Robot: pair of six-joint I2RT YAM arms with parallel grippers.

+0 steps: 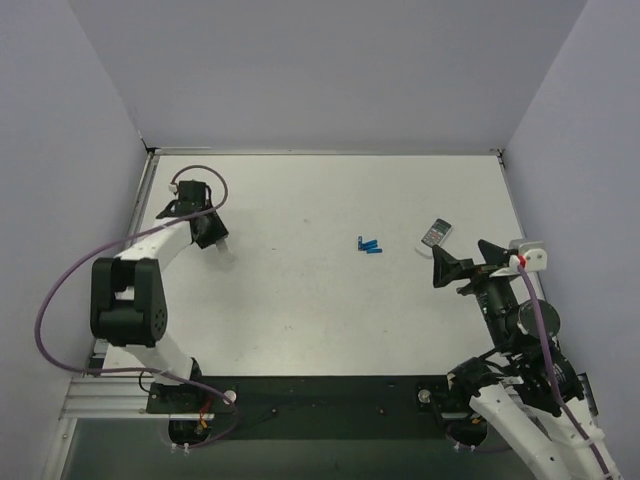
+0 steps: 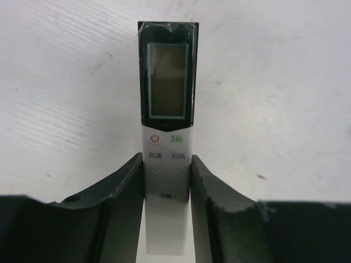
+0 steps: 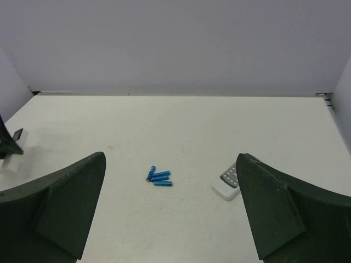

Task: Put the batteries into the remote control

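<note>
Left claw (image 2: 166, 162) clasps the remote control (image 2: 166, 87) by its sides, seemingly (screen end beyond it); right claw (image 3: 170, 158) stands open.

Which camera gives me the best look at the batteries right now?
Right wrist: the batteries lie unobstructed in a loose cluster ahead of the open right pincer. The top external view shows them smaller; the left wrist view shows none.
</note>
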